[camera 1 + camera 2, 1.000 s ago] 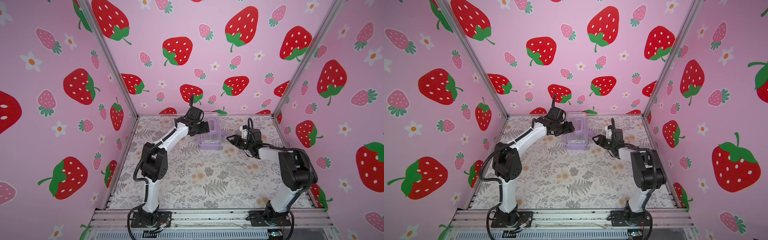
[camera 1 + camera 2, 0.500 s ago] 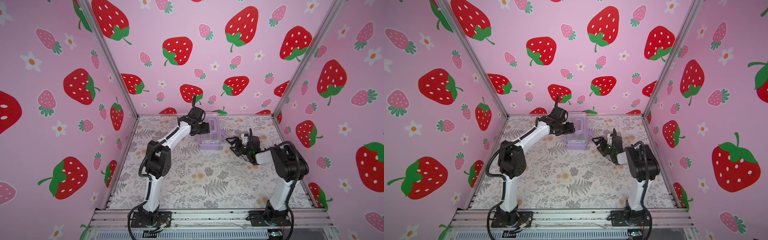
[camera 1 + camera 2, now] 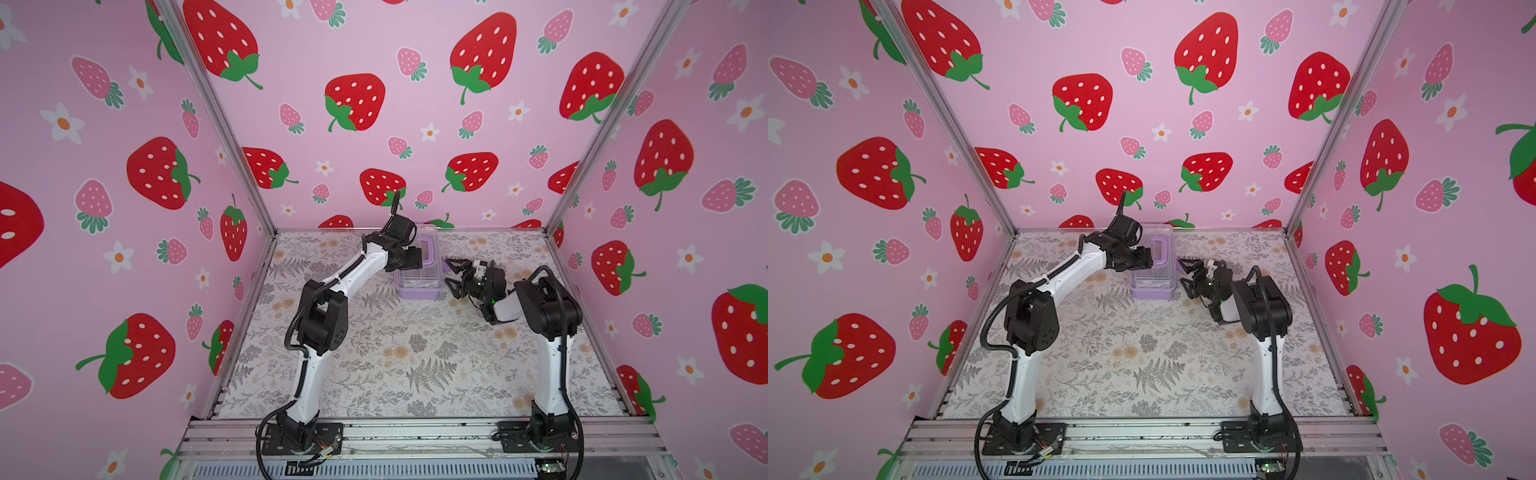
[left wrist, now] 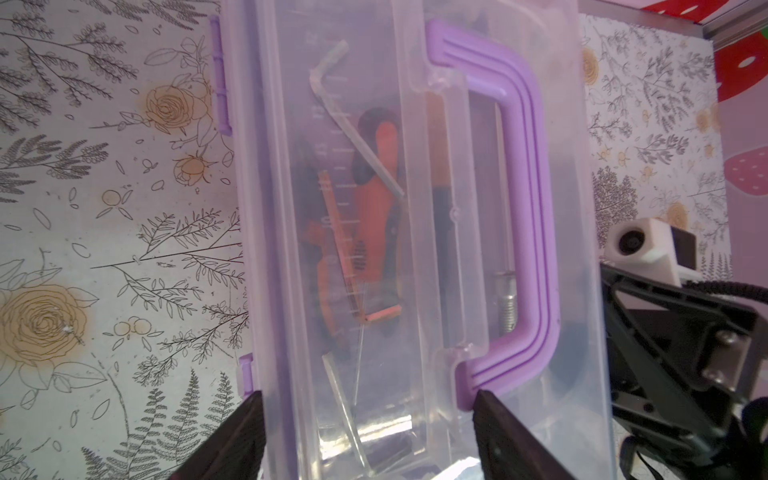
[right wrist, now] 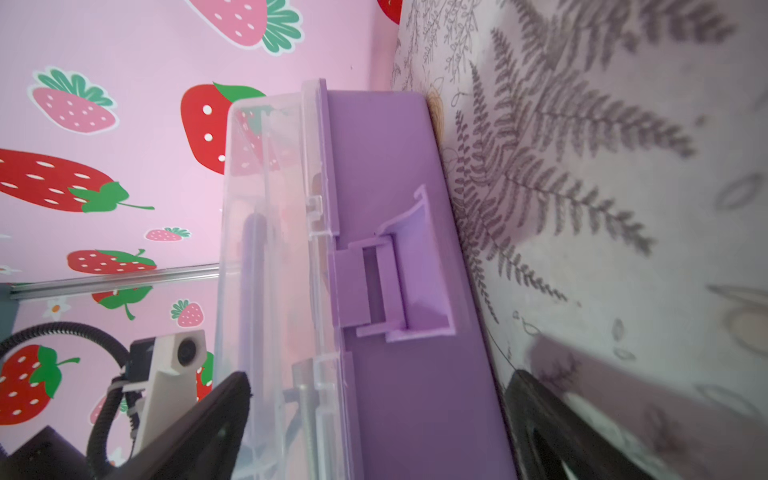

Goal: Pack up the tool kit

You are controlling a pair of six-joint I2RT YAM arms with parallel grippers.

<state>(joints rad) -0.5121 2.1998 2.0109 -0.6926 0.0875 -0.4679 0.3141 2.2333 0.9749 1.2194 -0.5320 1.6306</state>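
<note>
**Box.** The box [image 3: 417, 286] stands at the back middle of the table [image 3: 415, 357], with its lid [image 4: 457, 216] down over the base. The pliers [image 4: 374, 216] and a hex key [image 4: 357, 137] show through the clear plastic, lying inside. The screwdrivers cannot be made out with certainty.

**Left gripper.** The left gripper [image 3: 411, 259] sits over the lid at one end of the handle [image 4: 528, 187]. Its jaws are set wide, astride part of the lid, and no grip on anything is evident. Whether the fingers bear on the plastic cannot be told. The placement is judged to keep the lid seated and the box steady.

**Right gripper.** The right gripper [image 3: 451, 273] lies low at the box's right side, spread to its fullest and empty. One finger is at lid height and the other is near the table, so they bracket the side latch [image 5: 399, 274]. The latch stands out from the wall and is judged not yet snapped shut. This stance suits pressing it home.

**Risk.** A sideways push on the latch could slide the light box unless the left arm braces it.
</note>
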